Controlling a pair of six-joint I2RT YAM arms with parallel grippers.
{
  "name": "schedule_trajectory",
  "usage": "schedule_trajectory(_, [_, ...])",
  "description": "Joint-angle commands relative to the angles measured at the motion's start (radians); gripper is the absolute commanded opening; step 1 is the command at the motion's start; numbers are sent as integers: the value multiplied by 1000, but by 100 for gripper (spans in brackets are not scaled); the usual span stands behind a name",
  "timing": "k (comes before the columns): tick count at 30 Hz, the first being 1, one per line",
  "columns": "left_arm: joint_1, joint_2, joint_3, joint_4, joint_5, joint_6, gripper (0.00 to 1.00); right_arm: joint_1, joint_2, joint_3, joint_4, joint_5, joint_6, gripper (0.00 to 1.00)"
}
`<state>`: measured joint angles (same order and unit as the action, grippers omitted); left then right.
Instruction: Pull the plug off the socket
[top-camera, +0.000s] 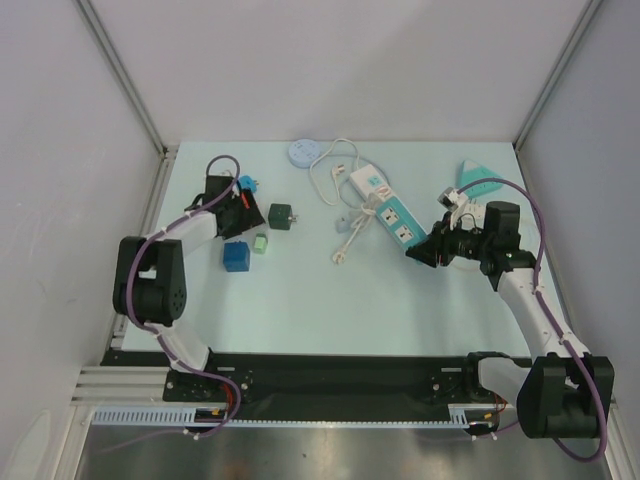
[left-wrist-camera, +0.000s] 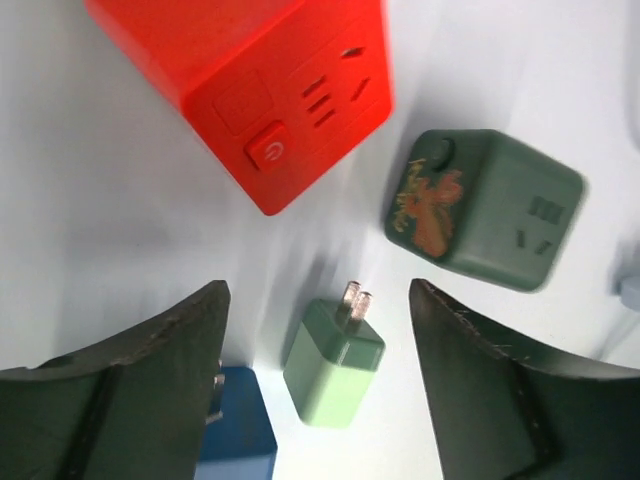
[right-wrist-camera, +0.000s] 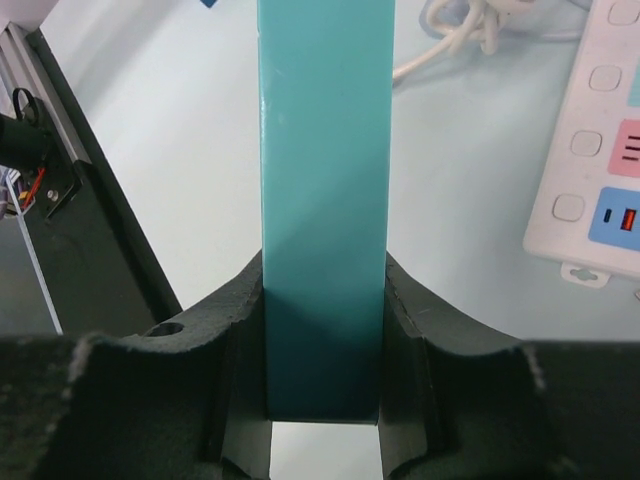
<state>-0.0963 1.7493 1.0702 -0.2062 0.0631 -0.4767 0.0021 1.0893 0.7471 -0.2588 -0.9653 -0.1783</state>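
Light green two-prong plug block (left-wrist-camera: 335, 365) lies loose on the pale bench (left-wrist-camera: 110, 260), seated in no socket, its two metal prongs bare. In the left wrist view it sits directly below the left end effector (left-wrist-camera: 318, 295), between the two dark fingers and touching neither. That end effector stands open and holds nothing.

The plug's long axis runs on a diagonal from lower left to upper right in that view. Its prongs point to the upper right, toward the gap between the red cube socket (left-wrist-camera: 260, 90) and the dark green cube socket (left-wrist-camera: 480, 210). A blue cube (left-wrist-camera: 240, 425) lies just beside its base. Because the axis is skewed to the line between the fingers, a closing grip would probably meet the block's sides at an angle.

The left arm is by far the nearer. The right end effector (right-wrist-camera: 322, 275) is well apart across the bench, clamped on the end of a long teal power strip (right-wrist-camera: 322, 150) beside a white power strip (right-wrist-camera: 600, 150). Judged from the exposed prongs, the pull looks done.
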Motion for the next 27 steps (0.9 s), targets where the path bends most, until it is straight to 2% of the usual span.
schedule_trajectory(1, [10, -152, 2, 36, 17, 47, 81, -19, -9, 41, 49, -76, -46, 0])
schedule_trajectory(3, [10, -206, -12, 51, 72, 55, 87, -21, -2, 46, 36, -101, -67, 0])
schedule_trajectory(4, [10, -261, -36, 77, 102, 59, 99, -21, 3, 49, 27, -125, -76, 0])
schedule_trajectory(8, [10, -424, -102, 105, 207, 62, 99, -14, 52, 93, -75, -167, -127, 0])
schedule_trajectory(9, [10, -457, -116, 105, 239, 64, 99, 21, 87, 109, -114, -155, -147, 0])
schedule_trajectory(10, [10, -496, -145, 103, 253, 67, 100, 42, 107, 151, -228, -110, -235, 0])
schedule_trajectory(13, [10, -640, -208, 94, 300, 87, 100, 124, 190, 195, -400, -47, -331, 0])
schedule_trajectory(18, [10, -844, -295, 19, 313, 168, 99, 147, 326, 204, -461, -70, -374, 0])
schedule_trajectory(23, [10, -961, -335, -56, 267, 236, 99, 167, 561, 261, -503, -64, -377, 0])
schedule_trajectory(27, [10, -1008, -348, -85, 262, 259, 99, 164, 681, 320, -516, -26, -342, 7])
